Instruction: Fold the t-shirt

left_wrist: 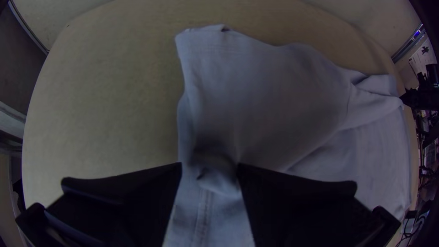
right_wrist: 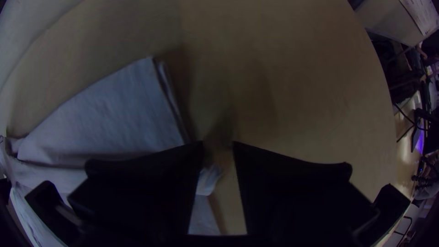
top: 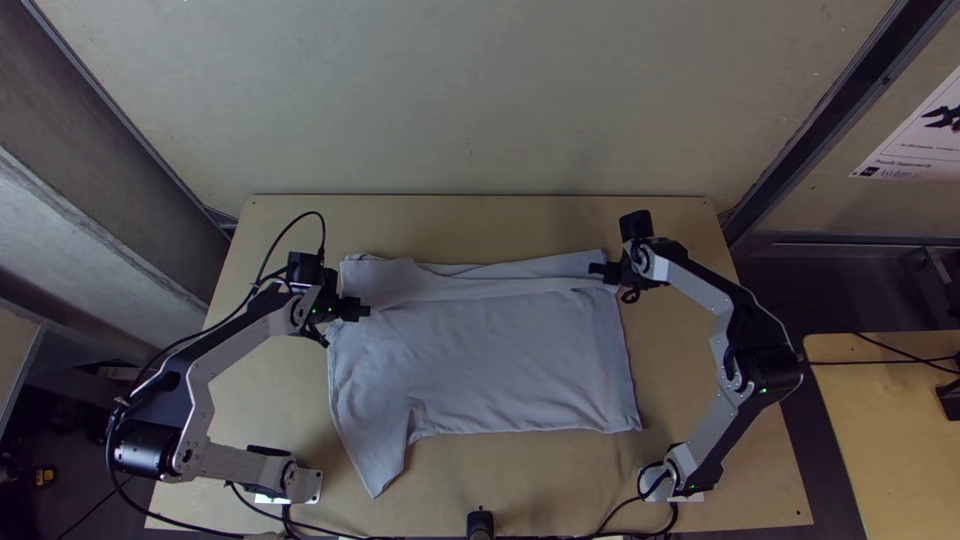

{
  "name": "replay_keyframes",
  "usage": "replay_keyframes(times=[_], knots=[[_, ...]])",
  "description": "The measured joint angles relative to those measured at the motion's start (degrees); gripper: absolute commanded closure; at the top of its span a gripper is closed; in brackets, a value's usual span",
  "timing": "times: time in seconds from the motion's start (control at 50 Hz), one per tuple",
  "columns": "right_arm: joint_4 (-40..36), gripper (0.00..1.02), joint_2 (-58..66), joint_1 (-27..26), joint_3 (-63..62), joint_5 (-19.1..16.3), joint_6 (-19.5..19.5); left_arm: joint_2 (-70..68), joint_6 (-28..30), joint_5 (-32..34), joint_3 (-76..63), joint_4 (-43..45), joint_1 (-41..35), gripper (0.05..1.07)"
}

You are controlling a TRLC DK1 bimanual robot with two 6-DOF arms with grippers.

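Left end effector (top: 362,311), fingers apart, over t-shirt (top: 500,360).

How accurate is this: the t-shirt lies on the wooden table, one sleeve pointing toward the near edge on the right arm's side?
Not quite: the top view shows the sleeve pointing that way on the side of the left arm. The t-shirt does lie on the wooden table.

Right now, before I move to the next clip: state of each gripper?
Left gripper: open, bunched shirt between its fingers.
Right gripper: open, a bit of shirt between its fingers.
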Motion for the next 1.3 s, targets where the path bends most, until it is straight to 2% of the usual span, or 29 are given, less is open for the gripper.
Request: replay_keyframes(times=[0.1, 0.2, 0.34, 0.62, 0.72, 0.88, 1.2, 1.3], knots=[[-0.31, 0.23, -2.71, -0.28, -1.97, 0.17, 0.00, -1.70, 0.02, 0.00, 0.31, -2.64, 1.07, 0.15], [-0.63, 0.15, -7.63, -0.31, -3.78, 0.17, 0.00, -3.72, 0.22, 0.00, 1.57, -4.74, 2.97, 0.15], [-2.51, 0.10, -14.36, -0.52, -4.76, 0.17, 0.46, -6.91, 1.11, 0.92, 4.83, -9.29, 4.94, 0.15], [-13.49, 0.04, -25.22, -1.40, -5.55, 0.37, 1.53, -14.58, 2.43, 1.07, 6.84, -20.85, 3.76, 0.15], [-16.44, 0.04, -28.68, -1.40, -5.86, 0.37, 1.55, -18.73, 2.54, 1.09, 6.86, -27.30, 0.66, 0.10], [-19.61, 0.04, -32.33, -1.40, -6.19, 0.37, 1.75, -24.55, 0.13, 1.16, 5.55, -35.63, -5.38, 0.10], [-23.93, 0.04, -32.96, -1.33, -7.74, 0.33, 2.60, -26.58, -9.70, 1.31, -2.75, -49.11, -20.76, 0.10], [-25.29, 0.04, -32.96, -1.33, -7.74, -1.44, 2.62, -26.58, -13.84, 1.31, -4.35, -51.19, -25.29, 0.10]])
